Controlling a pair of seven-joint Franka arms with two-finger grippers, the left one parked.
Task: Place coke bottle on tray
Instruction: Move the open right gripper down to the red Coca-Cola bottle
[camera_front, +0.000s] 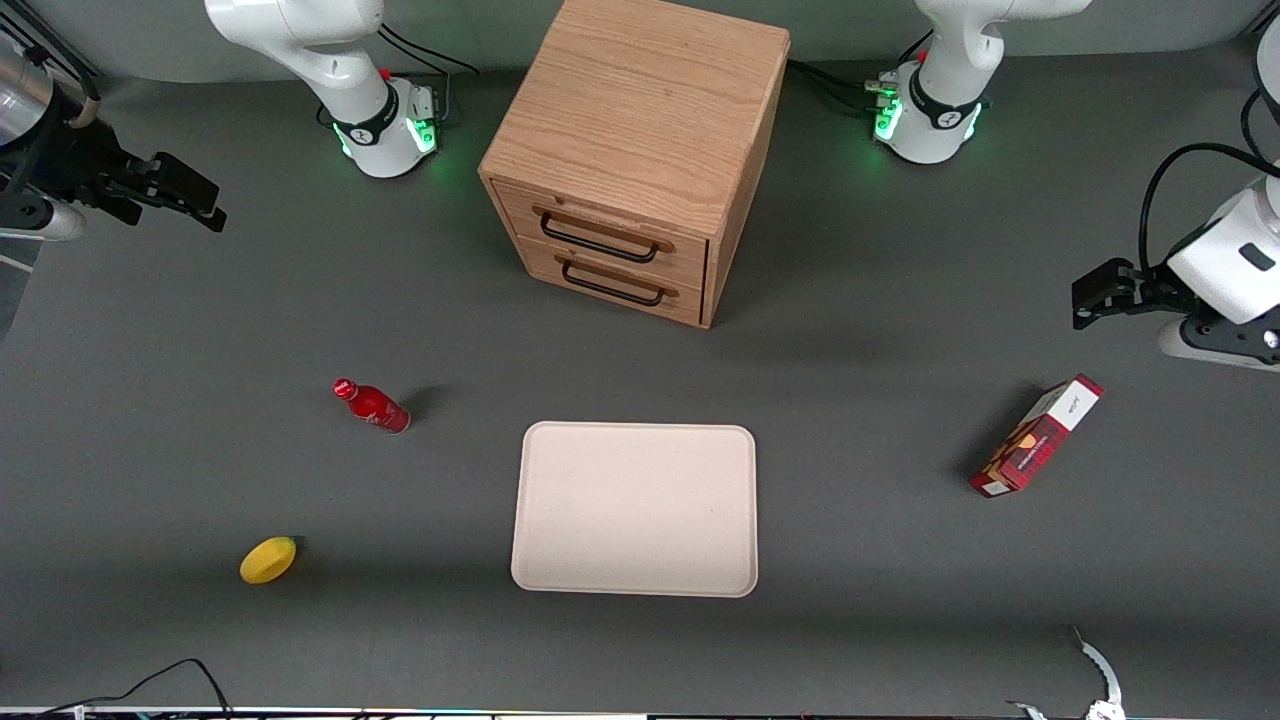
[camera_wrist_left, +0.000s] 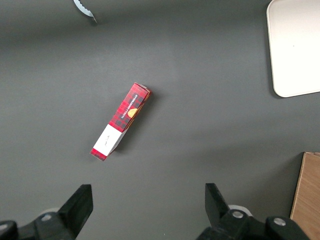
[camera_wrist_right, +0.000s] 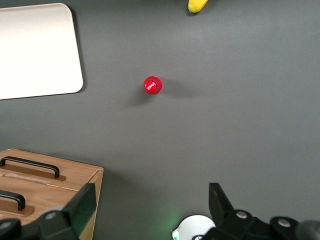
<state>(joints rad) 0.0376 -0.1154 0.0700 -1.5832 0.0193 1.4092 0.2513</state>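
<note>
The coke bottle (camera_front: 372, 406), small, glossy red with a red cap, stands on the grey table beside the tray, toward the working arm's end. In the right wrist view I see it from above, cap up (camera_wrist_right: 152, 85). The cream tray (camera_front: 634, 508) lies flat in the middle of the table, nearer the front camera than the cabinet, and holds nothing; it also shows in the right wrist view (camera_wrist_right: 35, 50). My right gripper (camera_front: 195, 200) hangs high over the working arm's end of the table, farther from the front camera than the bottle. It is open and empty (camera_wrist_right: 151, 195).
A wooden two-drawer cabinet (camera_front: 635, 150) stands at the back middle, drawers shut. A yellow lemon (camera_front: 268, 560) lies nearer the front camera than the bottle. A red-and-white box (camera_front: 1037, 436) lies toward the parked arm's end.
</note>
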